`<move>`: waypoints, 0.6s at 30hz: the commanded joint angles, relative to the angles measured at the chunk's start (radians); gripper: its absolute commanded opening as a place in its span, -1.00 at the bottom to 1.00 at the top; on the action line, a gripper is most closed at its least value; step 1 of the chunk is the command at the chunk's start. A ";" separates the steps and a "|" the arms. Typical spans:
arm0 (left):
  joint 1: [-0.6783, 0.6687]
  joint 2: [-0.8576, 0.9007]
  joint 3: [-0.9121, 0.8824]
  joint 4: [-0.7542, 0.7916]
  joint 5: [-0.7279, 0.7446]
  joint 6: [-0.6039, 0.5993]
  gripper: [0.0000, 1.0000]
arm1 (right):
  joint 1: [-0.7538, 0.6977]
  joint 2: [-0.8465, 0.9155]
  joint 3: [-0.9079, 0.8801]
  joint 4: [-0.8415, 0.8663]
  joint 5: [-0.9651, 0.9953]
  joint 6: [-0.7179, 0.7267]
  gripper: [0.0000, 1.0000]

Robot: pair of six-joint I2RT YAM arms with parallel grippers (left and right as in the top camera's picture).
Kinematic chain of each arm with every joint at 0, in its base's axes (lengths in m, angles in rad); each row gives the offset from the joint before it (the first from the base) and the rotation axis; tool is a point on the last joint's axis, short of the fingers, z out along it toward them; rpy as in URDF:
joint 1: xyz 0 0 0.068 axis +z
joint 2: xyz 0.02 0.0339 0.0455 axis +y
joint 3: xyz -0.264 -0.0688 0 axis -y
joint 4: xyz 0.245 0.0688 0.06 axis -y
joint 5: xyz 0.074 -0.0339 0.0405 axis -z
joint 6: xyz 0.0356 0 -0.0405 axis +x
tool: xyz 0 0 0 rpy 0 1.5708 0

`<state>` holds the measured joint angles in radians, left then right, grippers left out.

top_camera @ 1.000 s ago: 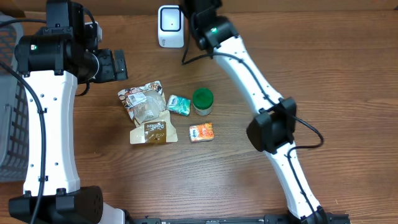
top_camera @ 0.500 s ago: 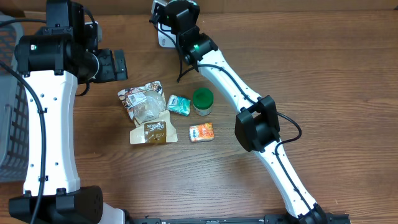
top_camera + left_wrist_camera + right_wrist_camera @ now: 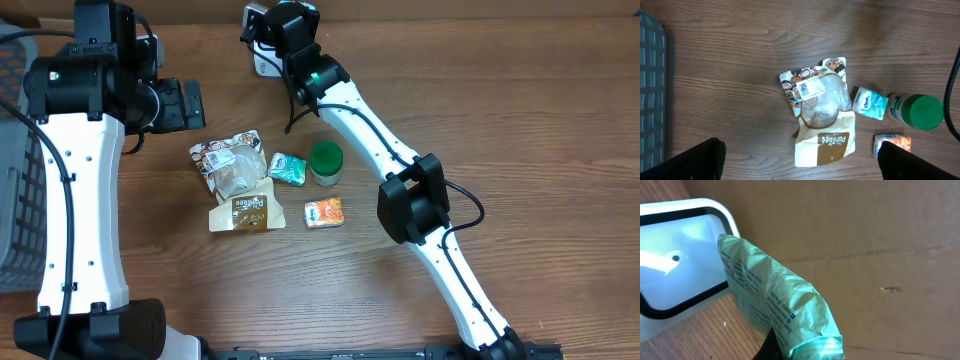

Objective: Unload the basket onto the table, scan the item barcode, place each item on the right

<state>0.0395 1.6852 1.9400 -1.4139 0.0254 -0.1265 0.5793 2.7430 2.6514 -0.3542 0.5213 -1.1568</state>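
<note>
Right tool [image 3: 260,20], packet [image 3: 771,305] now at scanner [image 3: 263,66]

Here's a mock shop checkout on a test bench: wooden table [image 3: 550,120], white barcode scanner [image 3: 670,265], small grocery packets [image 3: 820,100], a grey basket [image 3: 14,200], plain cardboard [image 3: 865,230] behind

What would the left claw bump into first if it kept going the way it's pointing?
Likely the brown pouch on the table, lying midway between the open left gripper's fingers; depth is unclear.

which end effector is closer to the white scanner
Right. The right end effector holds a green packet right at the scanner; the left end effector hangs open well off to its side, near the snack pouches.
</note>
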 commanded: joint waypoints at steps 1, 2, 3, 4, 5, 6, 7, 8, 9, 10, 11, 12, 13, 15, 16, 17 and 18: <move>0.000 0.003 0.013 0.001 -0.003 0.018 0.99 | 0.012 -0.012 0.019 0.000 -0.028 -0.012 -0.92; 0.000 0.003 0.013 0.001 -0.003 0.018 0.99 | 0.014 -0.012 0.019 -0.003 -0.029 -0.032 -0.92; 0.000 0.003 0.013 0.001 -0.003 0.018 0.99 | 0.016 -0.011 0.019 -0.004 -0.029 -0.056 -0.92; 0.000 0.003 0.013 0.001 -0.003 0.018 0.99 | 0.018 -0.011 0.019 -0.008 -0.029 -0.087 -0.92; 0.000 0.003 0.013 0.001 -0.003 0.018 0.99 | 0.021 -0.011 0.019 -0.008 -0.029 -0.111 -0.92; 0.000 0.003 0.013 0.001 -0.003 0.018 0.99 | 0.023 -0.011 0.019 -0.007 -0.029 -0.137 -0.92; 0.000 0.003 0.013 0.001 -0.003 0.018 0.99 | 0.024 -0.011 0.019 -0.006 -0.029 -0.159 -0.92; 0.000 0.003 0.013 0.001 -0.003 0.018 0.99 | 0.026 -0.011 0.019 -0.006 -0.029 -0.172 -0.92; 0.000 0.003 0.013 0.001 -0.003 0.018 0.99 | 0.027 -0.011 0.019 -0.006 -0.028 -0.188 -0.92; 0.000 0.003 0.013 0.001 -0.003 0.018 0.99 | 0.027 -0.011 0.019 -0.005 -0.028 -0.190 -0.92; 0.000 0.003 0.013 0.001 -0.003 0.018 0.99 | 0.028 -0.011 0.019 -0.002 -0.028 -0.192 -0.92; 0.000 0.003 0.013 0.001 -0.003 0.018 0.99 | 0.027 -0.011 0.019 0.006 -0.027 -0.192 -0.92; 0.000 0.003 0.013 0.001 -0.003 0.018 0.99 | 0.027 -0.011 0.019 0.011 -0.025 -0.192 -0.92; 0.000 0.003 0.013 0.001 -0.003 0.018 0.99 | 0.028 -0.011 0.019 0.025 -0.024 -0.208 -0.92; 0.000 0.003 0.013 0.001 -0.003 0.018 0.99 | 0.031 -0.011 0.019 0.041 -0.014 -0.214 -0.92; 0.000 0.003 0.013 0.001 -0.003 0.018 0.99 | 0.033 -0.011 0.019 0.061 0.001 -0.213 -0.92; 0.000 0.003 0.013 0.001 -0.003 0.018 0.99 | 0.035 -0.011 0.019 0.071 0.007 -0.213 -0.92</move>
<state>0.0395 1.6852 1.9400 -1.4139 0.0254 -0.1265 0.6048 2.7430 2.6514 -0.3168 0.5041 -1.3491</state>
